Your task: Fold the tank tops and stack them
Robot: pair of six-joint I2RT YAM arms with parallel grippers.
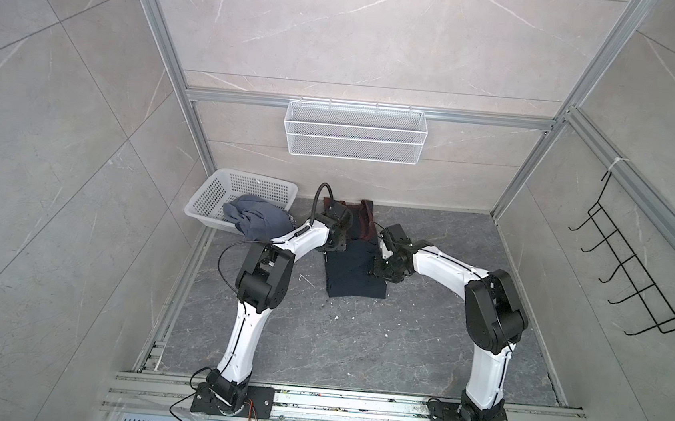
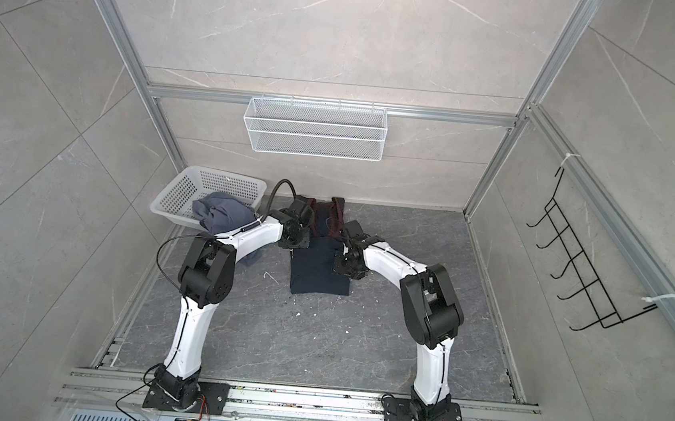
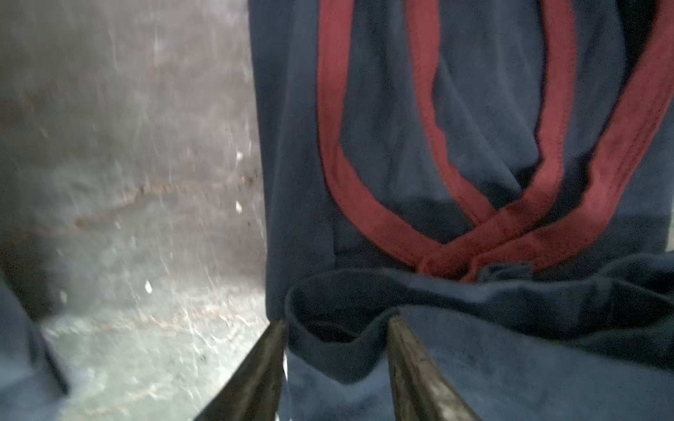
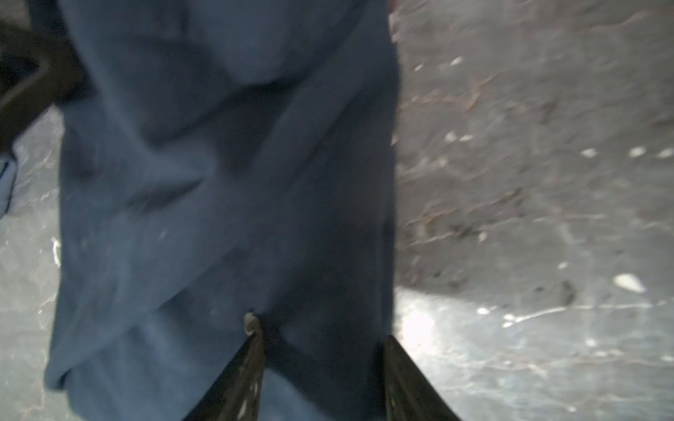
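Note:
The dark navy tank top (image 1: 353, 273) (image 2: 317, 276) lies mid-floor as a long narrow strip, its red-trimmed straps (image 3: 330, 109) at the far end. My left gripper (image 1: 330, 252) (image 3: 336, 322) is down at its left edge, open, with a loose fold of navy cloth (image 3: 328, 350) sagging between the spread fingers. On the right edge my right gripper (image 1: 379, 267) (image 4: 319, 328) is also open, its fingers straddling the cloth (image 4: 219, 164). The slate blue-grey tank top (image 1: 256, 217) (image 2: 223, 210) lies crumpled, spilling out of the white basket (image 1: 246, 180).
The tilted white perforated basket (image 2: 213, 178) sits in the far left corner. A white wire-mesh basket (image 1: 353, 131) hangs on the back wall and a black hook rack (image 1: 623, 261) on the right wall. White specks dot the grey floor (image 1: 357, 346).

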